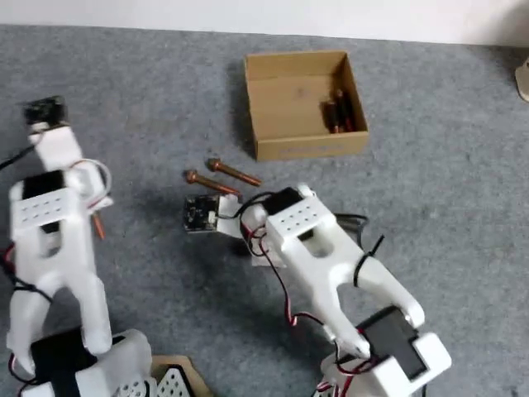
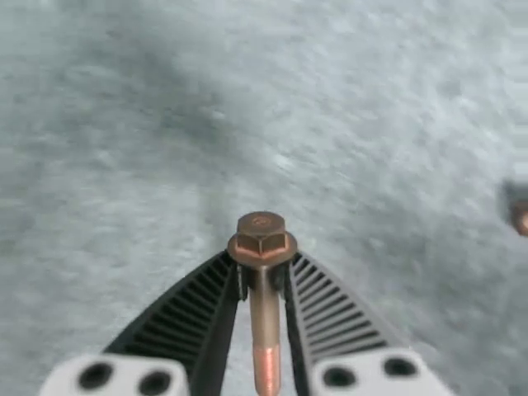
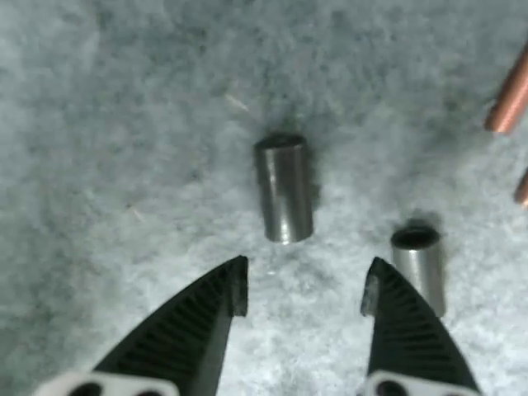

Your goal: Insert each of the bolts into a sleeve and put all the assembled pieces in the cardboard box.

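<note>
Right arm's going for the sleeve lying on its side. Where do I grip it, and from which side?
I'd grip the lying sleeve across its round mid-body, coming straight down from above with the open right gripper, one finger on each long side. It lies flat, so that leaves both ends free for the bolt.

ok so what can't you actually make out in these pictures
High view: the white right arm covers the two grey metal sleeves.
High view: dark pieces in the brown cardboard box are too small to count.
Left wrist view: a copper-coloured blur is cut off by the frame edge.
Right wrist view: copper bolt shafts run off the edge, heads unseen.
</note>
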Available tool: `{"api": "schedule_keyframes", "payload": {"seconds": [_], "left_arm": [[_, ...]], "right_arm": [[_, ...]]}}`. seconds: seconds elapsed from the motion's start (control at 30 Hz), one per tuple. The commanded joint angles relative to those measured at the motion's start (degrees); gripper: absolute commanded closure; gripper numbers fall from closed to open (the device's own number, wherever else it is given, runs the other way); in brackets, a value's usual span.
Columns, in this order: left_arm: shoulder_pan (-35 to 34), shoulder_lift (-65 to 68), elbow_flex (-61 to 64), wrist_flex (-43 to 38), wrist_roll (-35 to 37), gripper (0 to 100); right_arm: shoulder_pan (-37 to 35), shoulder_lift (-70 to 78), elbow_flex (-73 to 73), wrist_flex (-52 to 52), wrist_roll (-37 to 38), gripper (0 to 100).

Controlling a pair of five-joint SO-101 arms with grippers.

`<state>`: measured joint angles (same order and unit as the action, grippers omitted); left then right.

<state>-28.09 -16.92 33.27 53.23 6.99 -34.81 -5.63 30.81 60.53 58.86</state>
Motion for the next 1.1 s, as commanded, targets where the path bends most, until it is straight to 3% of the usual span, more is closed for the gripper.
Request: {"api": "schedule_keyframes", "payload": {"seconds": [0.0,0.1,0.33,0.63,0.8,1.07], "left_arm": [[-7.16,-2.86,-4.88,-2.55,1.32,100],[-13.93,-3.03,-5.23,-4.75,6.42,100],[-19.03,-2.77,-3.82,-5.63,4.40,100],[-24.48,-3.12,9.89,-21.98,4.40,100],[-25.19,-3.12,15.34,-28.48,4.31,100],[-25.01,-2.86,17.10,-29.54,4.13,100]], "right_arm": [[-1.36,-0.13,-4.00,1.27,0.79,77.4],[-3.38,-0.48,-3.91,1.45,0.70,77.4],[-7.25,-0.13,-3.91,1.45,-2.11,77.4],[-7.16,0.04,-3.91,1.36,-1.76,77.4],[-7.25,0.13,-3.91,0.84,-1.67,77.4],[-7.25,6.90,-4.09,-3.56,-2.11,77.4]]}}
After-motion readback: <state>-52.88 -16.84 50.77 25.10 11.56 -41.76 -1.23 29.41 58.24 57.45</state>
